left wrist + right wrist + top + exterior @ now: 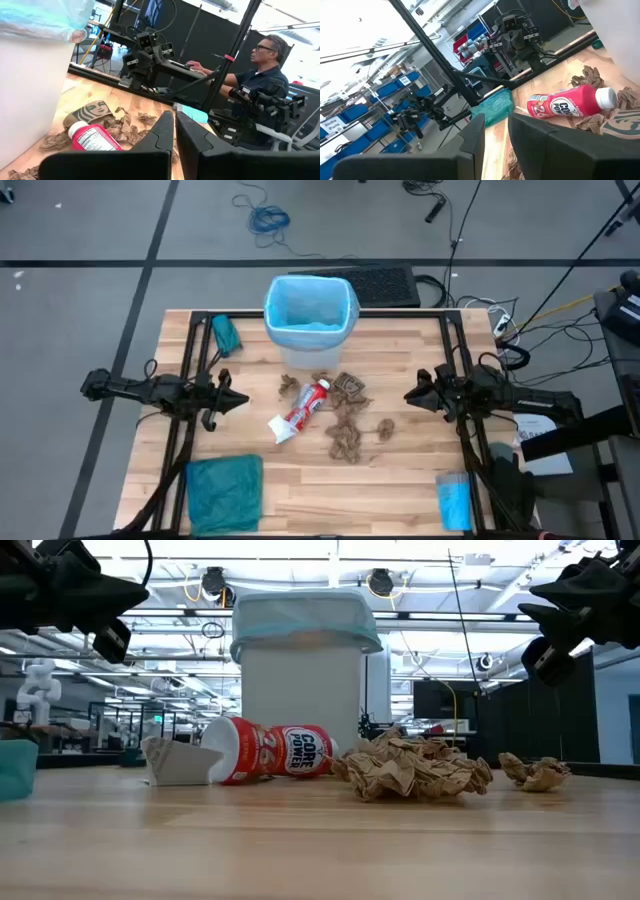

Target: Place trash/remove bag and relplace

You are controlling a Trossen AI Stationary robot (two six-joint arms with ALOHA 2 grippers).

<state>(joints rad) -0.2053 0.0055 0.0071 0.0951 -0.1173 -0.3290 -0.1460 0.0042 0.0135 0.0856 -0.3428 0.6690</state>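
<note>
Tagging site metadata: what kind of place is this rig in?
Likely a robotics lab or workshop: another robot arm rig stands across the room, shelving holds blue storage bins, cables lie loose on the floor, and a person works at a workstation.

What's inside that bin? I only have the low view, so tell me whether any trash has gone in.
Observer: From above, the bag lining the bin looks empty. The tube and the paper scraps all lie on the table in front of it.
Operator: Now report anything on the table that my view misses.
Observer: A small bright-blue roll lies near the table edge farthest from the bin, on the right side.
</note>
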